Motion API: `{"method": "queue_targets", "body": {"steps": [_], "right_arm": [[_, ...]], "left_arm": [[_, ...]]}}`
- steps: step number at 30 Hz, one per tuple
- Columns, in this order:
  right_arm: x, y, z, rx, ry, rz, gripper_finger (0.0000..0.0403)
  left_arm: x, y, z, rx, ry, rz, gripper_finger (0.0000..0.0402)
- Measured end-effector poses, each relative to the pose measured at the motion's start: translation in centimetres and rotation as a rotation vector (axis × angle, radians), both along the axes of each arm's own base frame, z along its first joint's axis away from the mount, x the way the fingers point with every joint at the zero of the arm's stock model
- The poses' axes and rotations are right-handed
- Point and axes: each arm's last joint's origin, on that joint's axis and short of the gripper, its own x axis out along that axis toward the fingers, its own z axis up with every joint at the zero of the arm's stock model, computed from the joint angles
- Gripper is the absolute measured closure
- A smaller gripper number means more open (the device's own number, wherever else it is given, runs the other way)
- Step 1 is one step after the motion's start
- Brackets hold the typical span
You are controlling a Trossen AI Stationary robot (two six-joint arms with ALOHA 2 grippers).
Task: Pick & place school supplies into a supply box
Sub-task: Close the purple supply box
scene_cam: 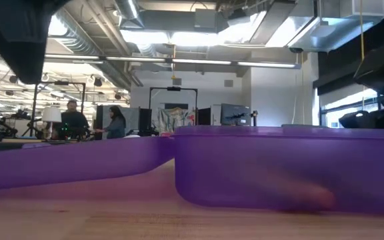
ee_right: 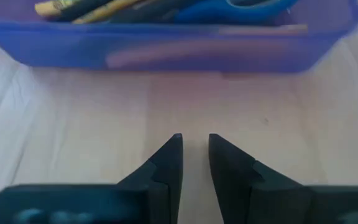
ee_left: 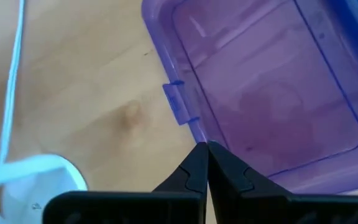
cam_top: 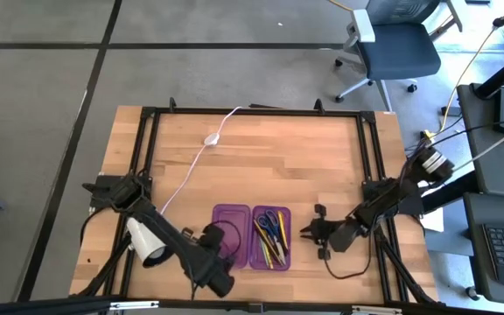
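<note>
The left gripper (ee_left: 207, 163), its dark wedge-shaped fingers pressed together on nothing, hovers at the rim of the supply box (cam_top: 232, 234) — a flat, translucent purple plastic case lying open on the pale wood-plank table (cam_top: 269, 157), its two rounded-corner halves side by side. The left half sits bare; the right half holds the school supplies (cam_top: 271, 236), thin yellow, green and dark pens and pencils beside blue-handled scissors (cam_top: 267, 220). The right gripper (ee_right: 195, 155), fingers slightly parted and empty, rests just beside the filled half. A white cylindrical lamp (cam_top: 146, 244) lies near the left arm, its thin white cable (cam_top: 189, 175) trailing across the table.
</note>
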Motion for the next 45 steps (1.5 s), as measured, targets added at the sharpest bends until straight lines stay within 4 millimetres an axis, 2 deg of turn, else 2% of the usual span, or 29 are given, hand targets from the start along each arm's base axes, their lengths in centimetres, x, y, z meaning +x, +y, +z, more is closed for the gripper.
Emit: {"method": "queue_targets", "body": {"steps": [4, 7, 11, 13, 15, 17, 20, 24, 28, 34, 45], "right_arm": [[0.8, 0.6, -0.3, -0.007, 0.003, -0.002, 0.0321], [1.0, 0.8, -0.3, -0.009, 0.003, 0.004, 0.0321], [1.0, 0.9, -0.3, -0.009, 0.007, 0.005, 0.0321], [1.0, 0.9, -0.3, -0.009, 0.007, 0.003, 0.0321], [1.0, 0.9, -0.3, -0.008, 0.007, 0.003, 0.0321], [1.0, 0.8, -0.3, -0.009, 0.008, 0.003, 0.0321], [1.0, 0.8, -0.3, -0.01, 0.008, 0.003, 0.0321], [1.0, 0.8, -0.3, -0.01, 0.009, 0.004, 0.0321], [1.0, 0.8, -0.4, -0.011, 0.01, 0.004, 0.0321], [1.0, 0.8, -0.4, -0.011, 0.01, 0.005, 0.0321], [1.0, 0.8, -0.4, -0.018, 0.009, 0.002, 0.0321]], "left_arm": [[0.3, 0.8, 0.8, -0.018, 0.035, -0.08, 0.0399], [-0.1, 1.6, 2.4, -0.023, 0.029, -0.119, 0.04], [-1.1, 2.8, 5.4, 0.017, -0.062, -0.148, 0.04], [-1.5, 3.3, 6.1, 0.011, -0.154, -0.139, 0.0401], [-1.1, 3.3, 5.2, -0.022, -0.224, -0.153, 0.0401], [-1.0, 3.6, 3.4, -0.059, -0.187, -0.183, 0.04], [-1.9, 4.8, 1.7, -0.082, -0.126, -0.135, 0.0401], [-2.9, 5.9, 0.3, -0.15, -0.201, -0.05, 0.04], [-3.8, 6.6, 0.0, -0.197, -0.314, -0.046, 0.0398], [-5.7, 7.9, -0.8, -0.202, -0.33, 0.07, 0.0398], [-5.8, 8.0, -0.8, -0.176, -0.343, 0.067, 0.039]]}}
